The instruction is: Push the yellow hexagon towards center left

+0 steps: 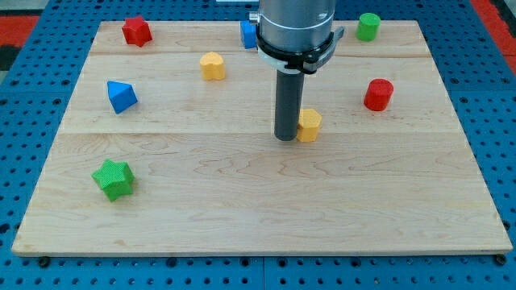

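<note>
The yellow hexagon (309,125) is sitting right of the board's (242,217) centre, and my tip (286,138), a bare rod grasping nothing, is touching its left side.

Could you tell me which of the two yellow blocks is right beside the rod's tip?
The yellow block near the board's middle, just right of my tip; the other yellow block sits apart, toward the view's top left.

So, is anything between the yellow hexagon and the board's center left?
Only my tip, close against the left side of the yellow hexagon. Beyond it no block lies in the path: the blue block sits above it, the green star below.
</note>
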